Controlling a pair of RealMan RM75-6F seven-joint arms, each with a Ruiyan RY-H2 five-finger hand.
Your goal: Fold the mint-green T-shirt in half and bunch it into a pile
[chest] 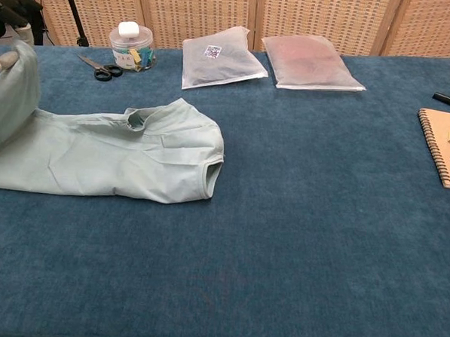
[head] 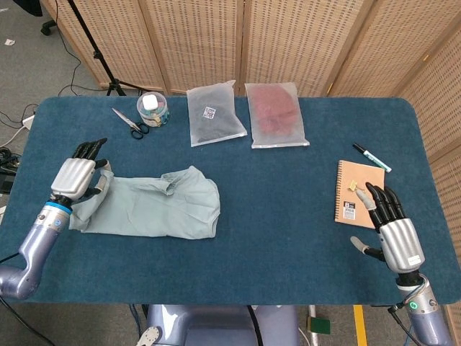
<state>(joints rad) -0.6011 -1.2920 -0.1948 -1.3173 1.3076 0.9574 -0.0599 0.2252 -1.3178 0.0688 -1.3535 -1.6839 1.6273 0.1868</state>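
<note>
From overhead, both hands are in sight; the chest view catches only a sliver of the left one at its top-left corner and misses the right hand altogether. The left hand (head: 74,175) sits at about 9 o'clock on the blue counter (head: 288,238), pinching the hem end of the mint-green T-shirt (head: 155,209) and holding that end up off the surface; the chest view shows what the overhead one flattens, the lifted cloth curling over in a hump at the far left while the rest lies flat with the collar and sleeve end toward the middle. The right hand (head: 390,229) hovers at about 4 o'clock, fingers spread wide and holding nothing, just beside the near edge of a tan spiral notebook (head: 358,193), which has a small yellow clip on its cover. A marker pen (head: 371,156) lies just beyond the notebook.

Along the far side, at 11 to 12 o'clock, stands a clear round tub (head: 153,109) with a white cap and small coloured bits inside that I cannot make out, scissors (head: 130,122) just beside it. Two frosted zip bags lie side by side: the left bag (head: 214,113) holds something dark, the right bag (head: 275,114) something reddish
</note>
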